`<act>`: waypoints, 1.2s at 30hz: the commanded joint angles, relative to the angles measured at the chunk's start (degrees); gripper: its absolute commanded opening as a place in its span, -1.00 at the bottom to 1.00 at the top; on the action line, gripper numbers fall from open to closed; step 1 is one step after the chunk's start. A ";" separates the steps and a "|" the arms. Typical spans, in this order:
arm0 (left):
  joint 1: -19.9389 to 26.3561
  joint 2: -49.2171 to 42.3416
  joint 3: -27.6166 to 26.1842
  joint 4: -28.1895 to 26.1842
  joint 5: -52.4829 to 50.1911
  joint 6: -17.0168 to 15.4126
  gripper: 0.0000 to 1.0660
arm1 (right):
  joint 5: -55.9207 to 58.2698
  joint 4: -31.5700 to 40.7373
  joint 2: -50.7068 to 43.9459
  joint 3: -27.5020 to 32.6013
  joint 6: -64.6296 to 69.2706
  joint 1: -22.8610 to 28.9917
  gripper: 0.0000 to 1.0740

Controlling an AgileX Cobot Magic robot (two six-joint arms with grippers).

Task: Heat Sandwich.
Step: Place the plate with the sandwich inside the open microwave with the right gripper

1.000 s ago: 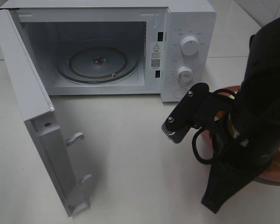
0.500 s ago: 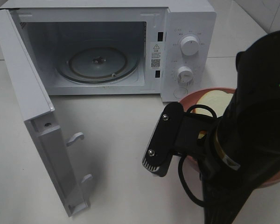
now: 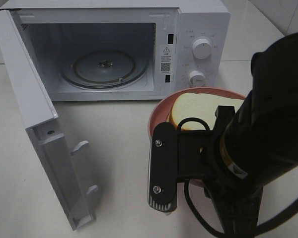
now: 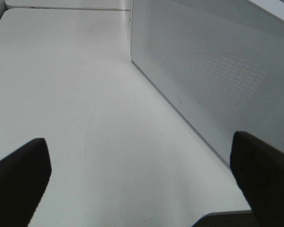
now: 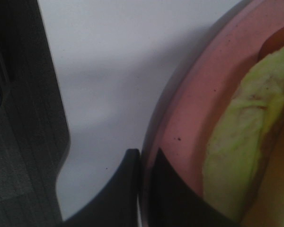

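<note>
The plate (image 3: 203, 90) is pinched only at its rim by the right gripper (image 5: 142, 163); under tilt, the sandwich (image 3: 193, 106) could be spilled at centre right. The left gripper (image 4: 142, 179) is spread.

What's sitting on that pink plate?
A sandwich of white bread lies on the pink plate. The black arm covers the plate's near part, so anything else there is hidden.

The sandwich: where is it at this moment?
In the exterior high view the sandwich lies on the pink plate, right of centre, just in front of the right end of the microwave; the right gripper pinches the plate's rim.
</note>
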 commanded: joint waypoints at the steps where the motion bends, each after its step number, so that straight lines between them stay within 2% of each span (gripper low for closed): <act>1: 0.06 -0.92 0.23 0.00 -0.46 -0.34 0.83 | -1.66 -1.49 -0.80 0.06 -6.19 0.34 -0.98; 15: 0.06 -0.92 0.23 0.00 -0.46 -0.34 0.83 | -4.24 0.86 -0.80 0.06 -8.65 0.34 -0.98; 21: 0.06 -0.92 0.23 0.00 -0.46 -0.34 0.83 | -4.58 1.49 -0.80 0.06 -18.62 0.00 -0.98; 29: 0.06 -0.92 0.23 0.00 -0.46 -0.34 0.83 | -7.85 2.23 -0.80 0.06 -27.04 -4.35 -0.98; 36: 0.06 -0.92 0.23 0.00 -0.46 -0.34 0.83 | -11.12 9.45 -0.80 0.06 -45.38 -8.65 -0.98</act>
